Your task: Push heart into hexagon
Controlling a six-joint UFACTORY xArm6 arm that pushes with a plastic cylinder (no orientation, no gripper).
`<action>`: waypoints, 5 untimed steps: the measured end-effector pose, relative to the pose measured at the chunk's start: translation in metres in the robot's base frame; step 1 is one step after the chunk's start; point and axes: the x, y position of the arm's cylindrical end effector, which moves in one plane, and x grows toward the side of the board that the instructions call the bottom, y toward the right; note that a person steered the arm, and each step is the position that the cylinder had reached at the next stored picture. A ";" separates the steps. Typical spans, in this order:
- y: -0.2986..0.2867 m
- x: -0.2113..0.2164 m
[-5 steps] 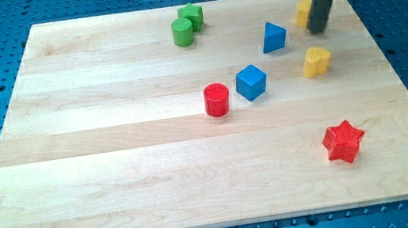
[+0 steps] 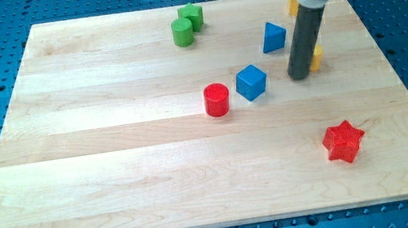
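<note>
My tip rests on the wooden board at the view's right. A yellow block, probably the heart, sits just right of the rod and is mostly hidden behind it; only a sliver shows. Another yellow block, probably the hexagon, is near the view's top, largely covered by the arm's body. The tip is at the heart's lower left, touching or nearly touching it.
A blue triangular block and a blue cube lie left of the rod. A red cylinder is beside the cube. A green cylinder and a green block are at the top. A red star is at the lower right.
The rod has moved from beside the upper yellow block down and slightly left, to the lower yellow block's left side, now covering most of it. Both yellow blocks have shifted a little; no other block has moved.
</note>
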 end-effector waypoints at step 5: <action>0.078 -0.065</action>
